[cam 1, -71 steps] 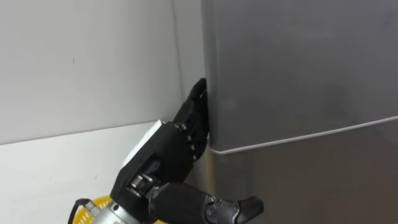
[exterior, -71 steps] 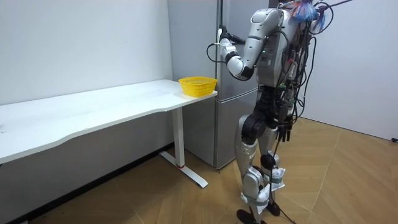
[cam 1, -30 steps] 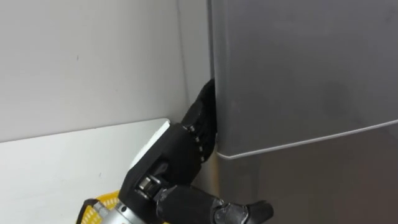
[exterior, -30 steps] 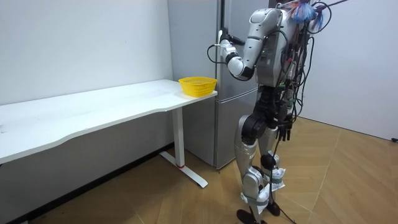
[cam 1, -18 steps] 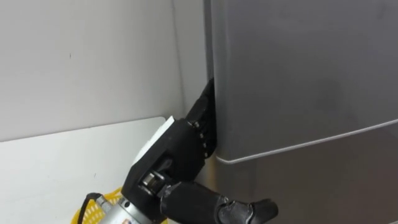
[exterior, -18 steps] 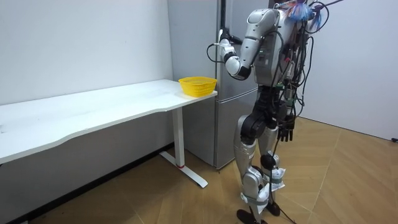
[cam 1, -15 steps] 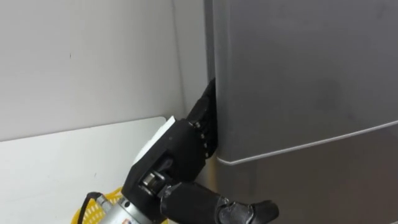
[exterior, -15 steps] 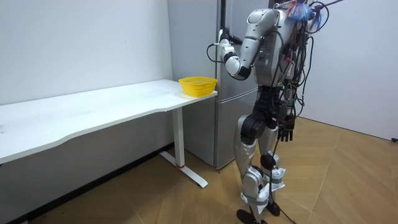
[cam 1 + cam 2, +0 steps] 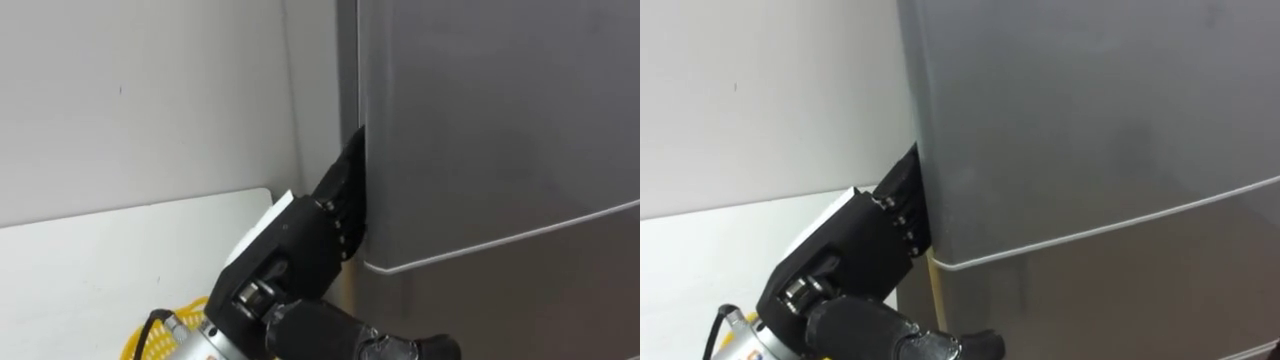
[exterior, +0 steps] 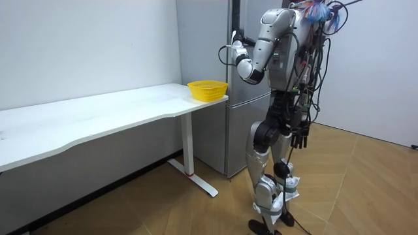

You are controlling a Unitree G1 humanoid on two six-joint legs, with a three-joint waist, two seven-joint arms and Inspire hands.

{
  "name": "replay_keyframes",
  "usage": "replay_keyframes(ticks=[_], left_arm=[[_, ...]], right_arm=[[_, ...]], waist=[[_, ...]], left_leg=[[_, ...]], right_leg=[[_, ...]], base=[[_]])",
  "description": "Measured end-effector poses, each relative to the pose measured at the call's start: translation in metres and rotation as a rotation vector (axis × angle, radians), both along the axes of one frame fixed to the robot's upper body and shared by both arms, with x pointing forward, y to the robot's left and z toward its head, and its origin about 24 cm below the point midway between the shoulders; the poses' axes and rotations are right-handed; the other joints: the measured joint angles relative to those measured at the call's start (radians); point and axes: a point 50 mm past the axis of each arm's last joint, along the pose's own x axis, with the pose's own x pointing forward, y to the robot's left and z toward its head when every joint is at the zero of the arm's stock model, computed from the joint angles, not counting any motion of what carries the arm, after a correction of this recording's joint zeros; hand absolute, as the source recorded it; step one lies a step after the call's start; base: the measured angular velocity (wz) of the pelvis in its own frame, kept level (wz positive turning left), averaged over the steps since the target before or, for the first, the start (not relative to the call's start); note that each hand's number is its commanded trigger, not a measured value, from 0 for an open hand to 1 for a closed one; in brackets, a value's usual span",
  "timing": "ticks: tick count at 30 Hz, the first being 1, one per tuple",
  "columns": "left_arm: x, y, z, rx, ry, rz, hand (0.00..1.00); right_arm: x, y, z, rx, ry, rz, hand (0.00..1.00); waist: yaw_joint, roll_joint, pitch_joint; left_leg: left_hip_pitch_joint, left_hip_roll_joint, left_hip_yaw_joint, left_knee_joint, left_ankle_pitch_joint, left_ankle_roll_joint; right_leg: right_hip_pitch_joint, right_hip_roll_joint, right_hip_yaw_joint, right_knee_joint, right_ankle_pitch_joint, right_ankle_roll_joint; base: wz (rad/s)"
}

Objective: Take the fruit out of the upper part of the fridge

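Left hand [image 9: 295,250] at upper fridge door [image 9: 500,120] edge, fingers [image 9: 346,185] hidden behind it: grip can't tell. Door looks barely cracked. To do: swing open, reach in, take item, presumably inside.

The silver-grey robot is showing dark cables bundled down its back and a black, white-tagged left hand [image 9: 295,250].

A bare test room set up as a mock kitchen: plain white walls [image 10: 85,46], wood floor [image 10: 346,189], 1 long table [image 10: 98,112], 1 steel fridge [image 10: 236,137].
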Motion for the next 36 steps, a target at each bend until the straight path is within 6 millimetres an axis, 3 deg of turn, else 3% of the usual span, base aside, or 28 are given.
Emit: replay_keyframes(ticks=[7,11,16,23,28,36], left_arm=[[-0.001,-0.004,0.001,-0.019,0.008,-0.031,0.00],[-0.001,-0.008,0.005,-0.022,-0.006,-0.055,0.00],[-0.002,-0.012,0.005,-0.045,0.003,-0.090,0.00],[-0.005,-0.019,0.006,-0.033,-0.003,-0.136,0.00],[-0.002,-0.033,0.008,-0.004,-0.023,-0.231,0.00],[-0.008,-0.054,0.016,0.031,-0.079,-0.420,0.00]], right_arm=[[0.005,0.000,0.000,0.002,-0.017,0.009,0.00],[0.006,-0.001,0.001,-0.004,-0.026,0.008,0.00],[0.006,-0.004,0.002,-0.014,-0.026,0.009,0.00],[0.005,-0.010,0.004,-0.030,-0.023,0.008,0.00],[0.004,-0.013,0.004,-0.038,-0.020,0.016,0.00],[0.002,-0.017,0.005,-0.043,-0.018,-0.003,0.00]], waist=[[0.000,0.002,-0.0005],[-0.001,0.015,-0.0015],[-0.011,0.030,-0.0004],[-0.052,0.033,0.0014],[-0.059,0.038,0.0035],[-0.113,0.042,0.0052]], left_leg=[[-0.006,0.000,0.018,-0.003,0.002,0.005],[-0.010,0.001,0.028,-0.007,0.001,0.012],[-0.003,-0.001,0.040,-0.007,-0.002,0.017],[-0.002,-0.001,0.046,-0.007,-0.008,0.027],[0.001,0.000,0.066,-0.008,-0.009,0.028],[0.000,0.006,0.100,-0.013,-0.010,0.027]], right_leg=[[-0.013,-0.003,0.002,0.000,0.004,0.004],[-0.018,-0.003,0.006,0.000,0.010,0.009],[-0.015,-0.004,0.056,0.002,0.015,0.014],[-0.015,0.000,0.092,0.002,0.019,0.019],[-0.016,0.000,0.112,0.005,0.020,0.020],[-0.047,0.006,0.144,0.021,0.020,0.019]], base=[[0.00],[0.00],[-0.03],[-0.02],[-0.12],[-0.14]])
